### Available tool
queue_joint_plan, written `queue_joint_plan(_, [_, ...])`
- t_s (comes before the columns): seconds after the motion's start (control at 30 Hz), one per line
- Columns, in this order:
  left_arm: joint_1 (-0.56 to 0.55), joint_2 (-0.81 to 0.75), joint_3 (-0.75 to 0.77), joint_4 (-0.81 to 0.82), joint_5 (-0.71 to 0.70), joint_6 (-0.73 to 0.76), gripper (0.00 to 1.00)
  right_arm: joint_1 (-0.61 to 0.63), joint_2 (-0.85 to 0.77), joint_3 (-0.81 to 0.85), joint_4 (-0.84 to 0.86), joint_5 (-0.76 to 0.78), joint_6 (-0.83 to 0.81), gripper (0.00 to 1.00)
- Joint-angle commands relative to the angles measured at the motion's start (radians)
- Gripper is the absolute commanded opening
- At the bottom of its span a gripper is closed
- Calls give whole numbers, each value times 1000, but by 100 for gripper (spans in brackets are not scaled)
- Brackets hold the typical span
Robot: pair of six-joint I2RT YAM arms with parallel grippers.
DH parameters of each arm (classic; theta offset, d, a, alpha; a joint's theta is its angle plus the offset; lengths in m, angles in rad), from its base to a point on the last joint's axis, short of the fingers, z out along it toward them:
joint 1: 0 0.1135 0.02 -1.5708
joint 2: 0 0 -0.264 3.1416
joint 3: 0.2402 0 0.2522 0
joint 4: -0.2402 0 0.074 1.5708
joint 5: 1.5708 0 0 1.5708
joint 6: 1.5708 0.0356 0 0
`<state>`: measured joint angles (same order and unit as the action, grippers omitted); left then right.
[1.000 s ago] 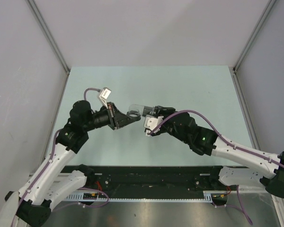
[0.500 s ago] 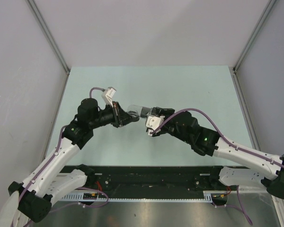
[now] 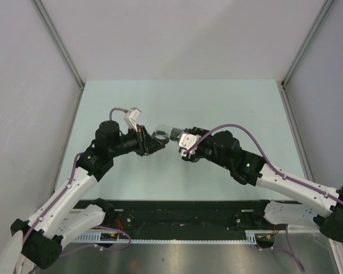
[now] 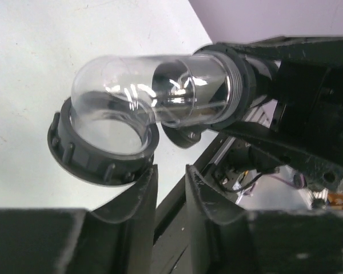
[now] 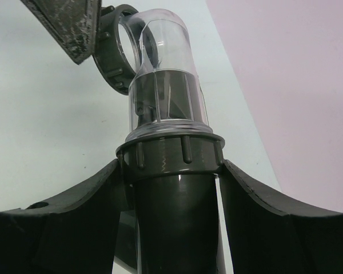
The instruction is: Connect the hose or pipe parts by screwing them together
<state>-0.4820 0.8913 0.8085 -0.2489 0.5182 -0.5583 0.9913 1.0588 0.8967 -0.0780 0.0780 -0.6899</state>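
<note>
Here: right fingers (image 5: 74,228) clamp grey pipe (image 5: 174,217); left fingers (image 4: 131,205) narrow, just beside ring nut (image 4: 80,165) on clear elbow (image 4: 137,85).

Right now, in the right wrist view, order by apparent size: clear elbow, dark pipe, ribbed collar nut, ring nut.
Clear elbow and dark pipe: alike; pipe nearer, cropped.
Then ribbed collar nut.
Smallest: ring nut, farthest, partly hidden.

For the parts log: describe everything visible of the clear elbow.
The elbow is a clear, glossy plastic bend, held over the table. A dark insert shows inside its straight leg. That end sits in a ribbed grey nut on the pipe gripped by the right hand. The other opening wears a ribbed dark ring, right by the fingertips of the left hand.
</note>
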Motion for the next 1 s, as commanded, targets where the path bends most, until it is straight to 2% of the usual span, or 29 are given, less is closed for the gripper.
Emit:
queue_joint_plan(0.0, [2,-63,3,16,-7,-17,39,-14,-8,16,119,-21,6,0])
queue_joint_plan(0.03, [2,-72,9,14,-3,-20,56,-17,-10,13,119,-23,-8,0])
queue_joint_plan(0.1, [8,-98,38,7,9,-8,71,-37,-31,1,110,-56,-52,0])
queue_joint_plan(0.2, [28,-114,98,-58,-1,84,82,-85,-75,-2,14,-304,-95,0])
queue_joint_plan(0.3, [55,-103,153,-127,8,208,88,-114,-118,-1,-51,-464,-85,0])
queue_joint_plan(0.43, [117,-52,192,-133,178,282,91,-121,-132,5,-80,-552,-72,0])
queue_joint_plan(0.5, [118,-8,210,-133,315,294,91,-121,-134,5,-80,-552,-69,0])
queue_joint_plan(0.63, [117,35,198,-133,449,302,90,-106,-152,7,-68,-531,-68,0])
queue_joint_plan(0.97, [109,32,106,-127,563,301,87,-80,-137,5,-40,-462,-59,0])
